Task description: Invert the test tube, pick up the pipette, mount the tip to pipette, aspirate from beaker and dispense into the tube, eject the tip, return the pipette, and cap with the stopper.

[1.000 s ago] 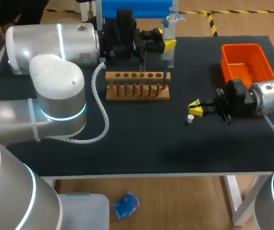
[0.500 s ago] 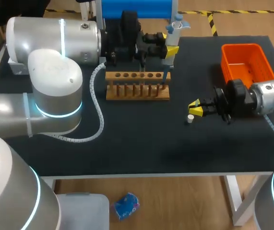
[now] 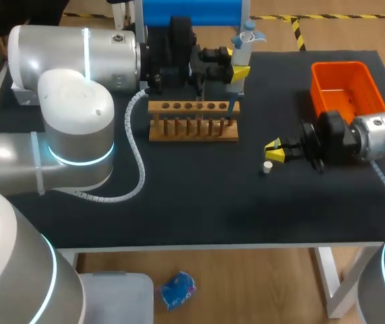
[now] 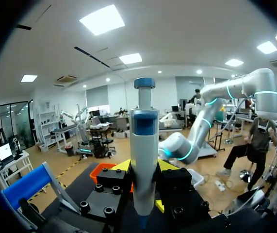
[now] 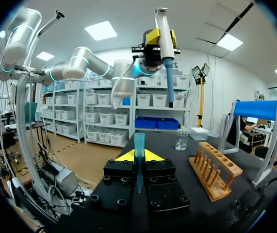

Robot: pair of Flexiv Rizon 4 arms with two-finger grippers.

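My left gripper point(image 3: 239, 61) is shut on the white pipette point(image 3: 241, 42), holding it upright over the right end of the wooden tube rack point(image 3: 192, 129). From the left wrist the pipette point(image 4: 144, 136) stands between the yellow tips of that gripper point(image 4: 144, 167), its blue plunger on top. My right gripper point(image 3: 274, 150) hovers low right of the rack, shut on a clear bluish pipette tip point(image 5: 139, 141) that sticks out between its fingers point(image 5: 138, 158). A white stopper point(image 3: 267, 167) lies just below it. The right wrist view also takes in the pipette point(image 5: 163, 43) and a beaker point(image 5: 182, 139).
An orange bin point(image 3: 367, 91) sits at the back right of the black table. A blue pipette stand point(image 3: 192, 11) rises behind the rack. In the right wrist view the rack point(image 5: 215, 170) lies ahead and to the side of my gripper.
My left gripper shifted a little toward the right and front with the pipette, then held. The right arm and the stopper have not moved.
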